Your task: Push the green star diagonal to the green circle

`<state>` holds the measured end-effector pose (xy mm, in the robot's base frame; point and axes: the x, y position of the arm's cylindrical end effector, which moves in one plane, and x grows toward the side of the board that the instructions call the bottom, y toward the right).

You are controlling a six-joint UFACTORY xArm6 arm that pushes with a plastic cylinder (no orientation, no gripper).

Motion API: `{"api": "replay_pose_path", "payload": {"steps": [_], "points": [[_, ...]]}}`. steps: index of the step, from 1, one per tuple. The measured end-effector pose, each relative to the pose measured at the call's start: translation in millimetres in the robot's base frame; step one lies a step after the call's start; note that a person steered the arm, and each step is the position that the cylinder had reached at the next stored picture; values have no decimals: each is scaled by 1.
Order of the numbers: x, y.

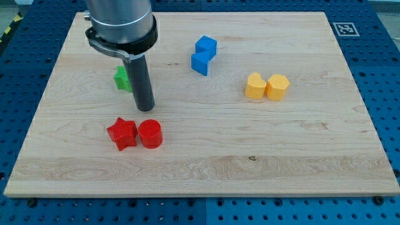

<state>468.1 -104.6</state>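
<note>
A green block (pixel 121 78) shows at the view's upper left, partly hidden behind my rod; its shape looks like a star but I cannot be sure. No second green block shows; it may be hidden behind the arm. My tip (pixel 145 109) rests on the board just right of and below the green block, above the red pair.
A red star (pixel 122 134) and a red cylinder (pixel 150 134) sit side by side below my tip. Two blue blocks (pixel 204 54) touch at the top centre. Two yellow blocks (pixel 267 86) sit together at the right. The wooden board (pixel 300 156) lies on a blue pegboard.
</note>
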Motion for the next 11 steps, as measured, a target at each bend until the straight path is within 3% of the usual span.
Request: {"api": "replay_pose_path", "payload": {"steps": [5, 11], "points": [[-26, -30], [-118, -49]]}}
